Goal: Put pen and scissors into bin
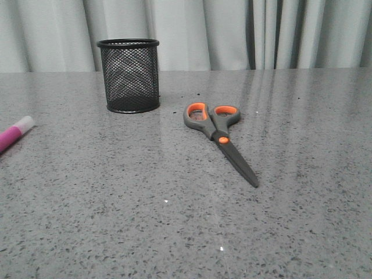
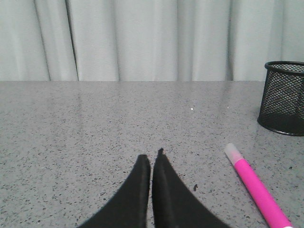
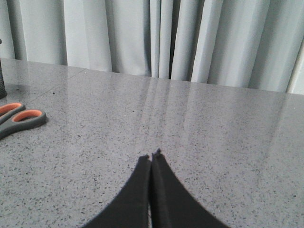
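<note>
The black wire-mesh bin (image 1: 128, 75) stands upright at the back left of the table; it also shows in the left wrist view (image 2: 283, 98). The dark grey scissors (image 1: 220, 138) with orange-lined holes lie flat to its right, blades toward the front; their handles show in the right wrist view (image 3: 20, 118). The magenta pen (image 1: 14, 134) with a whitish cap lies at the far left edge, and in the left wrist view (image 2: 257, 186) beside my left gripper (image 2: 151, 156), which is shut and empty. My right gripper (image 3: 151, 156) is shut and empty, right of the scissors. Neither gripper shows in the front view.
The grey speckled table (image 1: 174, 221) runs back to a pale pleated curtain (image 1: 232, 32). A few small dark specks lie on the table near the bin.
</note>
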{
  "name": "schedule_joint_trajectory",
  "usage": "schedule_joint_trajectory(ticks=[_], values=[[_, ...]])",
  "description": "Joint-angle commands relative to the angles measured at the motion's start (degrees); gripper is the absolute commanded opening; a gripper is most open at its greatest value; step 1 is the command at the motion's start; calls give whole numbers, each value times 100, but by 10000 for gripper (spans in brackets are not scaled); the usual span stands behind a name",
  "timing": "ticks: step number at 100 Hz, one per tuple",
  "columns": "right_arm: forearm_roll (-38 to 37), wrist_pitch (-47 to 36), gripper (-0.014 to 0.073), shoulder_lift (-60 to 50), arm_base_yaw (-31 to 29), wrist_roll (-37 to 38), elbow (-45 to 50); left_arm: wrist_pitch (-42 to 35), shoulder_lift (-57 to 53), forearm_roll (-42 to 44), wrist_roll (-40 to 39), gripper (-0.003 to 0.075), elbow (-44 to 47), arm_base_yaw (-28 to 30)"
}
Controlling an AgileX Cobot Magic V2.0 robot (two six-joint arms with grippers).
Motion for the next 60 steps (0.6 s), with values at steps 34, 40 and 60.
schedule_joint_trajectory(ticks=[34,40,60], values=[[787,-688,-69,-114,-45,-46,82,-441,-185,-1271,-34,-19,248,-33],[1195,-758,-69,-114,-45,-46,82,-441,-185,-1750,-34,-19,248,-33],[2360,-938,-69,-114,-45,-46,71,-509,-185,-3709,-34,-19,241,-33]])
